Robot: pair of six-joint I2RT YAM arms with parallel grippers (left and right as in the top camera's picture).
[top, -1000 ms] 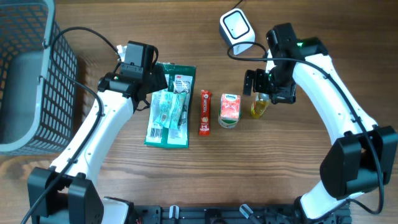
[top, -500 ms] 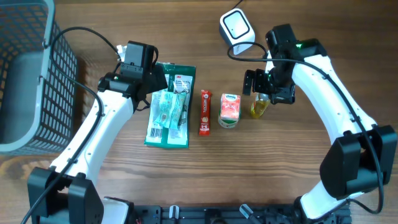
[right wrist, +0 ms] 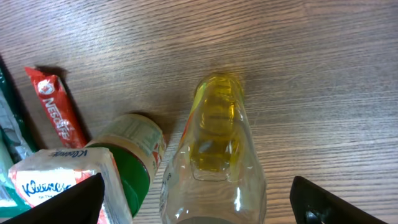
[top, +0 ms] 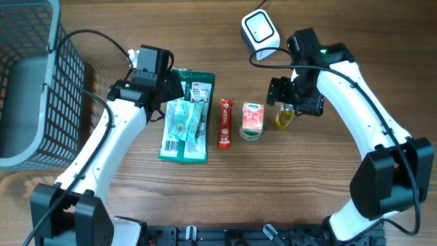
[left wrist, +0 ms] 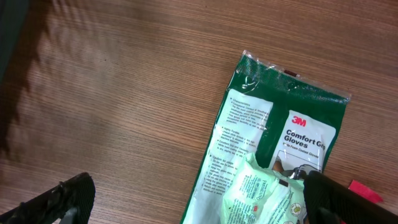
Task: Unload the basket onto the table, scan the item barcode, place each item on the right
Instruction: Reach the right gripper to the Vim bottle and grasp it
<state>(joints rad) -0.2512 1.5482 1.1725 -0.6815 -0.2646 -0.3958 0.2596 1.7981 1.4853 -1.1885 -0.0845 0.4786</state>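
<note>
A small clear bottle [top: 285,117] with yellow liquid stands right of the middle of the table. My right gripper [top: 292,100] hangs over it, open. In the right wrist view the bottle [right wrist: 217,143] sits between the two black fingers [right wrist: 68,199] with a gap on each side. No barcode shows on it. The white scanner [top: 259,31] lies at the back, its cable running off the back edge. My left gripper [top: 167,92] is open and empty over the top-left corner of a green glove packet [left wrist: 273,124]. A pale green wipes pack [left wrist: 267,199] lies on that packet.
A red Nescafe stick [top: 224,123] and a Kleenex pack [top: 252,121] lie just left of the bottle. A green-lidded jar [right wrist: 134,155] lies close against the bottle. A dark mesh basket [top: 27,82] fills the left edge.
The right wrist has shifted slightly to the left above the bottle. The left arm and the items have not moved.
</note>
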